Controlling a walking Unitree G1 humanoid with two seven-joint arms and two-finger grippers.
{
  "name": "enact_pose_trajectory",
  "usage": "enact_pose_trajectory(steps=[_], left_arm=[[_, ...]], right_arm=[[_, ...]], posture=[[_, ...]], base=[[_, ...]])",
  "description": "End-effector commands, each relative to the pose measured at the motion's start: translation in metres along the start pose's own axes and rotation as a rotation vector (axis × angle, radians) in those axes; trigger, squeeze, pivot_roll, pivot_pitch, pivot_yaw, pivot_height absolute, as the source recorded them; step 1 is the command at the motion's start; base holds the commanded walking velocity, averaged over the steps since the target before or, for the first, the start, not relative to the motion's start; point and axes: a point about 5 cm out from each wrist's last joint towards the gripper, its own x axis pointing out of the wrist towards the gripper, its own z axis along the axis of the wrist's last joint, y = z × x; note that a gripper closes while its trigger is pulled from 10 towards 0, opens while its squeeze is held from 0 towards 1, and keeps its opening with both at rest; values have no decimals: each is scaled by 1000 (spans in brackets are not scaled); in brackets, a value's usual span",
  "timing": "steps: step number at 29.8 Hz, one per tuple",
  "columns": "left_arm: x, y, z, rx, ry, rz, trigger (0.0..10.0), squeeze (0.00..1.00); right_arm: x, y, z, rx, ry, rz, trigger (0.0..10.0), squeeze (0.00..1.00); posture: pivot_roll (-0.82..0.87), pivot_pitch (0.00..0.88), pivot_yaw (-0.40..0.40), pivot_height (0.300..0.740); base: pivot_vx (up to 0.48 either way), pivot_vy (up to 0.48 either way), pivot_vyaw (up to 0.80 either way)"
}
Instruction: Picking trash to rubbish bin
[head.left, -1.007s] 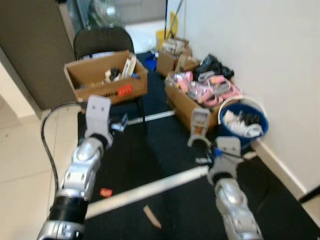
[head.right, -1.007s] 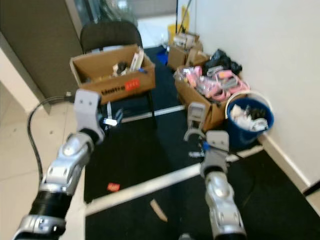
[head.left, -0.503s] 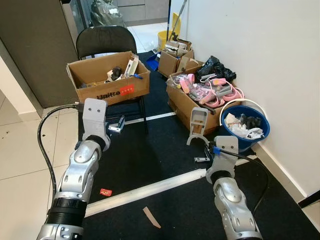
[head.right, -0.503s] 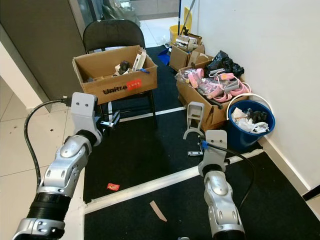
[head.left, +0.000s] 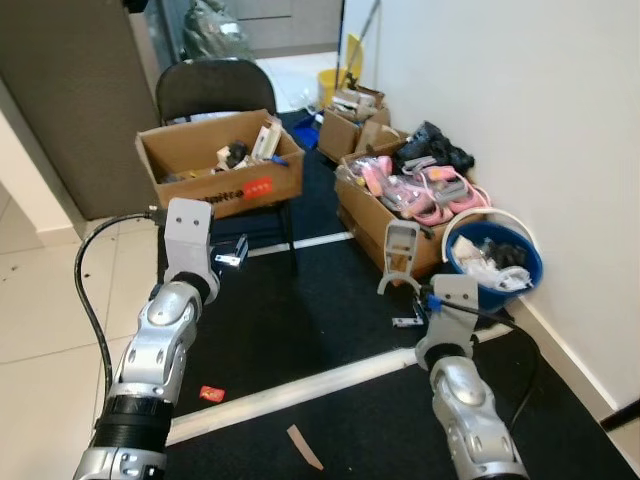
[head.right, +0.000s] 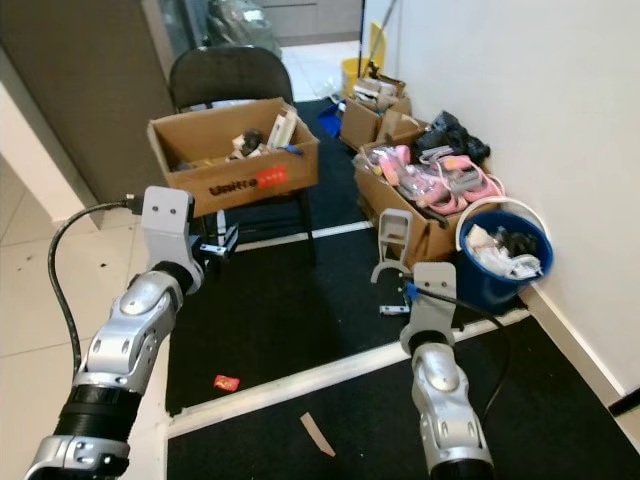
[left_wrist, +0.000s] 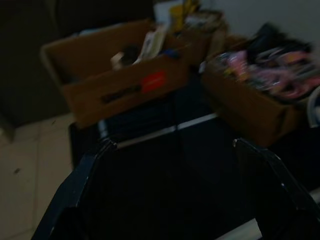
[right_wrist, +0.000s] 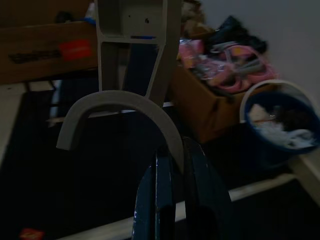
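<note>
My right gripper (head.left: 407, 319) is shut on a grey plastic bracket (right_wrist: 131, 60) with an arched foot, holding it upright above the black mat. The blue rubbish bin (head.left: 530, 266), with white and dark trash in it, stands against the wall just right of that bracket (head.left: 400, 250). In the right wrist view the bin (right_wrist: 260, 145) lies beyond the shut fingers (right_wrist: 163, 170). My left gripper (head.left: 232, 252) is raised in front of the chair, open with nothing in it (left_wrist: 172, 142). A red scrap (head.left: 210, 393) and a brown cardboard scrap (head.left: 303, 447) lie on the mat.
A cardboard box of odds (head.left: 220, 170) rests on a black chair (head.left: 205, 85). Another box with pink items (head.left: 400, 200) sits left of the bin, smaller boxes behind it. A white strip (head.left: 330, 375) crosses the black mat. Tiled floor lies to the left, white wall to the right.
The camera has shifted a little and the blur has cleared. The right gripper still holds the grey bracket near the bin; the left gripper stays open.
</note>
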Motion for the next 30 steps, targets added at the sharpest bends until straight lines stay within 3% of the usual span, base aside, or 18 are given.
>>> enact_pose_trajectory(steps=[1,15,24,30], left_arm=[[-1,-1,-4,-2,25,-9,10000,0],[-1,-5,-4,3,31,-20,10000,0],[-4,-4,-6,4,40,-21,10000,0],[-4,-3,-6,7,42,-17,10000,0]], right_arm=[[-1,1,-4,-7,16,10,10000,0],[-2,-1,-8,7,32,2,10000,0],[-4,-3,-12,8,46,-15,10000,0],[-5,-2,-13,0,50,-13,10000,0]], posture=[[-10,88,50,740],[-11,97,51,740],[-8,110,54,740],[-7,117,54,740]], base=[[341,0,0],[354,0,0],[354,0,-753],[352,0,0]])
